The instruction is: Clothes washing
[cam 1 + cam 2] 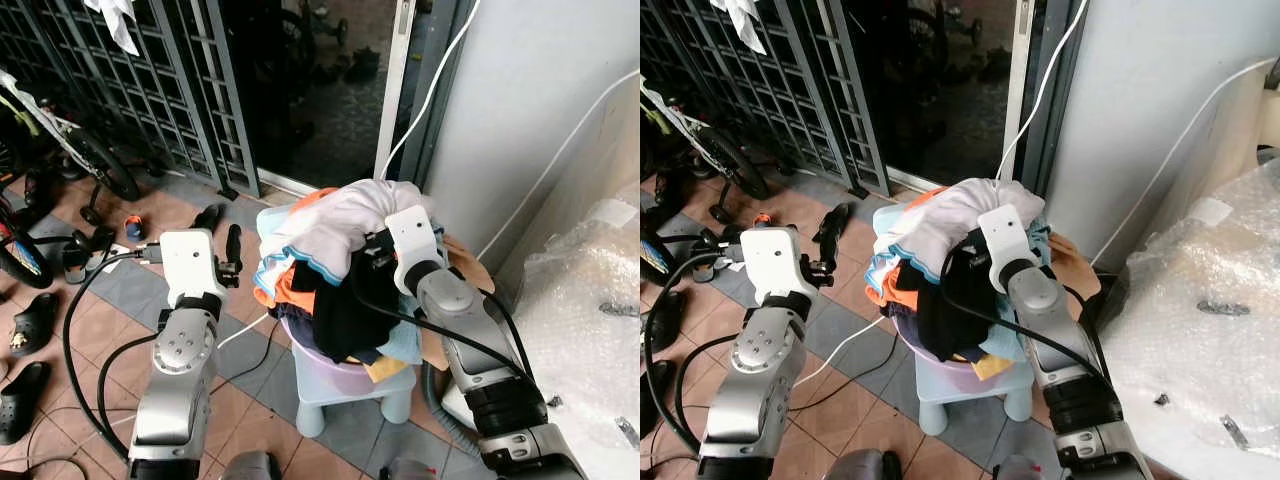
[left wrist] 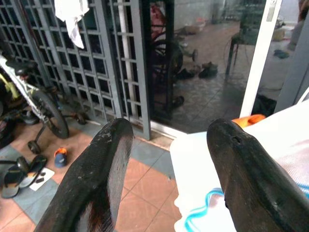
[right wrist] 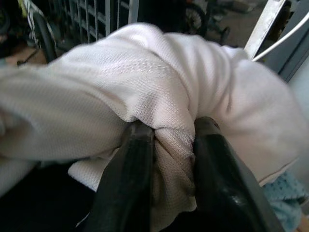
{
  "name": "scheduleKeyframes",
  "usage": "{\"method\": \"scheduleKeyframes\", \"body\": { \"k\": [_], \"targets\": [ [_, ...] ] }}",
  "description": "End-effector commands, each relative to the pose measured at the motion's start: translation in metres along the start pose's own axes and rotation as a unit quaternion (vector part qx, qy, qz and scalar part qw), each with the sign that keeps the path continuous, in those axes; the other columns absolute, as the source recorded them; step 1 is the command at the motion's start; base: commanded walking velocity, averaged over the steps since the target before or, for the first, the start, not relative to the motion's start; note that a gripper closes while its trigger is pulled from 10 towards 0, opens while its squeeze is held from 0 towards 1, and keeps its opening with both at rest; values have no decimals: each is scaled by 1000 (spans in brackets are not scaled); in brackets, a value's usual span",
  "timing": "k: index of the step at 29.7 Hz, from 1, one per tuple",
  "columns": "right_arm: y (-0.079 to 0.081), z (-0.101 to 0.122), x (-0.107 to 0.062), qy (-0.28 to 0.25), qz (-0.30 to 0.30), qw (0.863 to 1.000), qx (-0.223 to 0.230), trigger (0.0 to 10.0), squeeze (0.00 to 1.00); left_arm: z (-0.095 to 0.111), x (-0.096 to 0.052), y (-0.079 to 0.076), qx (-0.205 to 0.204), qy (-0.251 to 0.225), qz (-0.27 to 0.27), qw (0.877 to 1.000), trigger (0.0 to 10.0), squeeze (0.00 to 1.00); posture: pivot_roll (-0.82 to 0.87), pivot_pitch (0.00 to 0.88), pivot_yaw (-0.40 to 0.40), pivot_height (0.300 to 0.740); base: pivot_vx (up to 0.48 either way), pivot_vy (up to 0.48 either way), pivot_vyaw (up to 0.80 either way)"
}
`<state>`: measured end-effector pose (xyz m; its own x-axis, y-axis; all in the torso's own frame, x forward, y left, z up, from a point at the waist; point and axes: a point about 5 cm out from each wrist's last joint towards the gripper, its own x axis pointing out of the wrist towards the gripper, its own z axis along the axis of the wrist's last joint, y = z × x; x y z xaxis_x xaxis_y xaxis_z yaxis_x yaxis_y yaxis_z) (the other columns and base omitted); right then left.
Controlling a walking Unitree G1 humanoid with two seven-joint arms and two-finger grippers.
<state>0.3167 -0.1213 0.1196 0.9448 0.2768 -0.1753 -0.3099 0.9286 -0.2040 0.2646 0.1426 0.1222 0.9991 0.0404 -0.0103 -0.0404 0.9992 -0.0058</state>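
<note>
A heap of mixed clothes [image 1: 318, 275] fills a purple basin [image 1: 335, 378] that stands on a pale blue stool [image 1: 352, 398]. A white garment [image 1: 345, 212] lies on top of the heap. My right gripper [image 3: 174, 140] is shut on a fold of this white garment [image 3: 145, 87], at the top right of the pile. My left gripper [image 2: 171, 130] is open and holds nothing. It hovers just left of the pile, with its fingers [image 1: 235, 252] close to the white cloth's edge [image 2: 212, 174].
A dark metal gate [image 1: 130, 80] and a glass door lie behind the stool. A bicycle [image 1: 75, 150] and several sandals [image 1: 35, 320] sit on the tiled floor at left. Bubble wrap [image 1: 590, 300] and a white wall with cables [image 1: 432, 85] close off the right.
</note>
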Motion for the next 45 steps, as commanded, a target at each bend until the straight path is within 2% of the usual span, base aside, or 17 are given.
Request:
{"method": "scheduleKeyframes", "body": {
  "k": [1, 10, 16, 18, 20, 22, 23, 29, 33, 36, 37, 38, 39, 45],
  "targets": [
    [0, 8, -2, -26, -1, 1000, 9, 0, 0, -3, -3, 3, 6, 4, 3, 1000, 10000, 0, -32, 34, 68, 740, 0, 0, 0],
    [0, 5, -6, -27, -2, 999, 16, 0, 0, -4, -3, 1, 5, 5, 0, 1000, 10000, 0, -35, 28, 66, 740, 0, 0, 0],
    [2, 8, -9, -47, 7, 998, 30, 0, 0, -5, -4, 2, 6, 7, -1, 1000, 10000, 0, -35, 23, 68, 740, 0, 0, 0],
    [3, 20, -10, -80, 12, 996, 40, 0, 0, -6, -4, 2, 11, 8, 5, 1000, 10000, 0, -35, 20, 68, 740, 0, 0, 0],
    [3, 24, -10, -90, 13, 995, 42, 0, 0, -6, -3, 2, 13, 9, 8, 1000, 10000, 0, -34, 20, 69, 740, 0, 0, 0],
    [2, 41, -11, -128, 13, 991, 47, 0, 0, -5, -2, 2, 17, 6, 10, 1000, 10000, 0, -35, 16, 72, 740, 0, 0, 0],
    [-1, 58, -12, -163, 11, 985, 53, 0, 0, -4, -1, 3, 23, 4, 14, 1000, 10000, 0, -36, 16, 74, 740, 0, 0, 0],
    [-15, 103, -15, -237, -4, 970, 50, 0, 0, -4, 1, 4, 32, 1, 26, 999, 10000, 0, -41, 13, 77, 740, 0, 0, 0],
    [-25, 112, -17, -252, -29, 966, 49, 0, 0, -2, 1, 4, 35, -6, 27, 999, 10000, 0, -46, 9, 76, 740, 0, 0, 0],
    [-34, 106, -21, -245, -60, 967, 47, 0, 0, 0, 3, 4, 37, -12, 16, 999, 10000, 0, -47, 5, 74, 740, 0, 0, 0],
    [-34, 104, -21, -241, -61, 967, 48, 7961, 0, 0, 3, 4, 37, -13, 15, 999, 10000, 0, -47, 5, 74, 740, 0, 0, 0],
    [-34, 102, -22, -237, -63, 968, 46, 7961, 0, 1, 3, 4, 36, -14, 14, 999, 10000, 0, -52, 6, 74, 740, 0, 0, 0],
    [-34, 98, -23, -228, -64, 970, 46, 10000, 0, 2, 3, 4, 33, -17, 14, 999, 10000, 0, -52, 6, 74, 740, 0, -364, 0],
    [-33, 92, -23, -212, -73, 973, 51, 10000, 0, 2, 4, 2, 28, -19, 12, 999, 10000, 0, -61, 8, 78, 740, 0, -361, -580]
  ]
}}
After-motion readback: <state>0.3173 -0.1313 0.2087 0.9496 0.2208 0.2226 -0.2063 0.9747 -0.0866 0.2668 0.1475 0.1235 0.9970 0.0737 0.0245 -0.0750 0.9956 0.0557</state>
